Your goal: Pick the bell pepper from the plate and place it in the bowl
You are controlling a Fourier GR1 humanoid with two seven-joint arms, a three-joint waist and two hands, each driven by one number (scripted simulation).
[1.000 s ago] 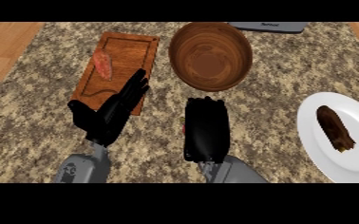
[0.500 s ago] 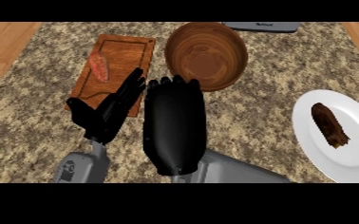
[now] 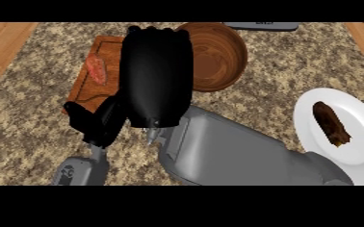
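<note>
A dark brown, elongated thing (image 3: 332,123) lies on the white plate (image 3: 305,120) at the right edge; nothing green or pepper-shaped shows there. The brown wooden bowl (image 3: 222,60) sits at the back centre, its left side hidden by my right hand (image 3: 156,72). That hand is raised high, back towards the view, fingers curled down out of view. It is well left of the plate. My left hand (image 3: 94,122) rests lower left, open, its fingers partly hidden behind the right hand.
A wooden cutting board (image 3: 85,89) with a reddish strip of food (image 3: 96,69) lies at the back left. A grey flat object (image 3: 259,26) lies behind the bowl. My grey right forearm (image 3: 235,154) crosses the lower middle. Speckled counter shows between bowl and plate.
My right hand has risen and swung left, from beside the left hand to over the bowl's left side, and looks much larger. The left hand has stayed put.
</note>
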